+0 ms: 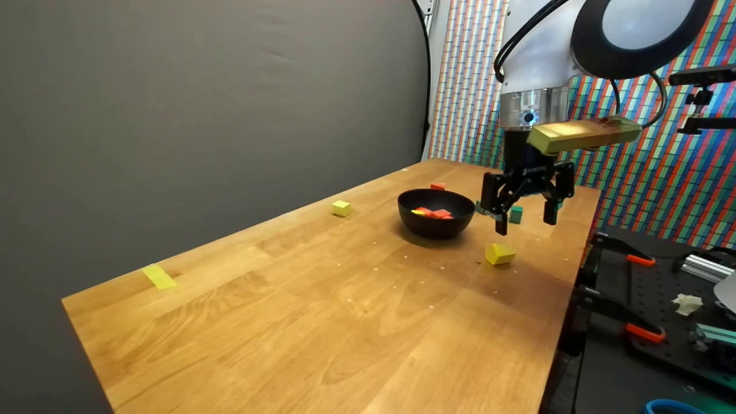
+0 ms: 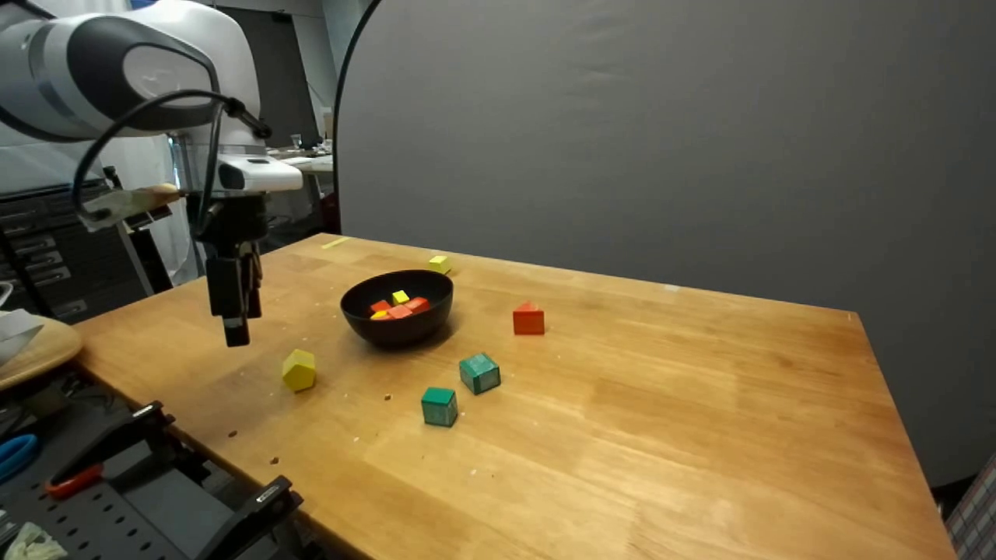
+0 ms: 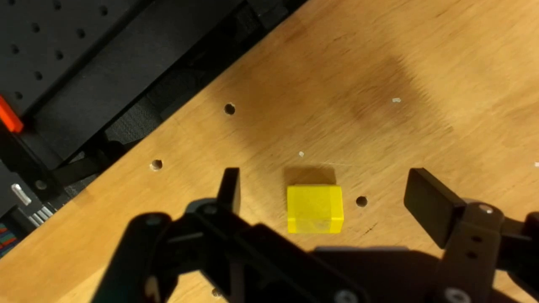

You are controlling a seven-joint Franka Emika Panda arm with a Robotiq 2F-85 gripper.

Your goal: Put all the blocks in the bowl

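My gripper (image 1: 525,218) (image 2: 243,319) (image 3: 327,185) stands open above the table, nothing held. In the wrist view a yellow block (image 3: 315,209) lies below and between its fingers, closer to the left one; the same yellow block (image 1: 499,253) (image 2: 299,370) shows in both exterior views. The black bowl (image 1: 435,229) (image 2: 397,334) holds several red (image 2: 418,304) and yellow blocks. Outside it lie a second yellow block (image 1: 341,208) (image 2: 440,264), a red block (image 2: 528,320), partly hidden behind the bowl in an exterior view, and two green blocks (image 2: 479,373) (image 2: 440,407).
A flat pale-yellow strip (image 1: 160,276) lies on the wooden table (image 1: 276,339) near a corner. A dark perforated board (image 1: 678,322) with orange-tipped clamps (image 1: 644,332) stands along the table's edge. A grey screen (image 2: 661,140) rises behind the table.
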